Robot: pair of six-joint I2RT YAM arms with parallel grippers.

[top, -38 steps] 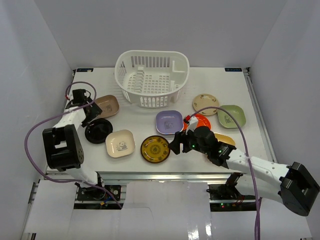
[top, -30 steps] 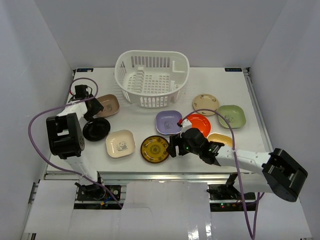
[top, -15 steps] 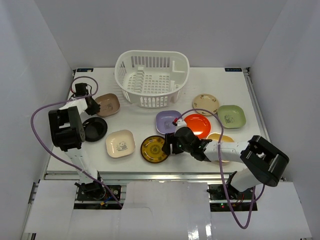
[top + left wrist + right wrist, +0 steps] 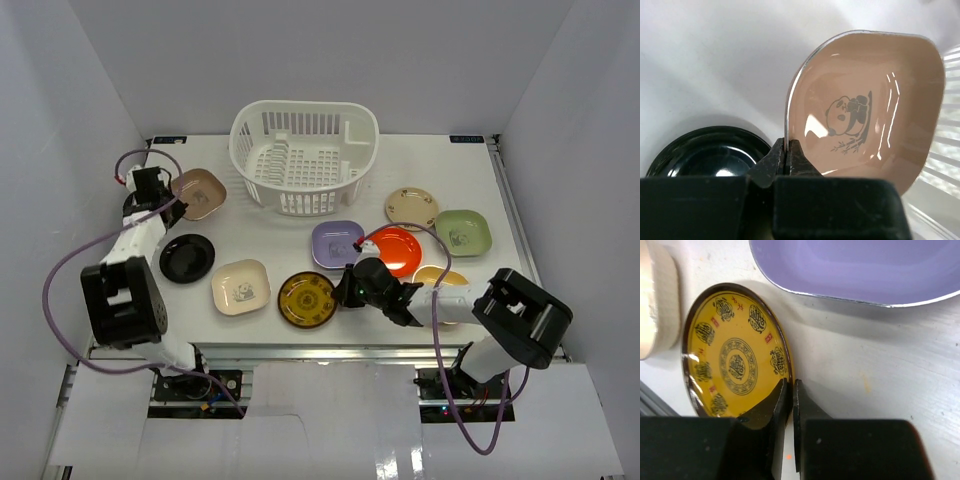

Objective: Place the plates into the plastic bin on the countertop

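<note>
My left gripper (image 4: 170, 198) (image 4: 786, 150) is shut on the near rim of the brown plate (image 4: 198, 192) (image 4: 865, 100), a panda dish held tilted above the countertop (image 4: 460, 160) at the far left. My right gripper (image 4: 341, 293) (image 4: 790, 390) is shut on the right rim of the amber plate (image 4: 307, 298) (image 4: 730, 355), which lies near the front edge. The white plastic bin (image 4: 304, 158) stands at the back centre with no plate in it. Its lattice wall (image 4: 945, 150) shows just beyond the brown plate.
A black plate (image 4: 187, 258) (image 4: 710, 152) lies below the left gripper. Cream plate (image 4: 240, 286) (image 4: 657, 300) and purple plate (image 4: 337, 243) (image 4: 865, 265) flank the amber one. Orange (image 4: 400, 248), beige (image 4: 411, 207), pale green (image 4: 462, 232) and a half-hidden yellow plate (image 4: 445, 278) lie right.
The left gripper has shut on the brown plate's rim and carried it up and to the back left. The right gripper came down to the amber plate and shut on its rim.
</note>
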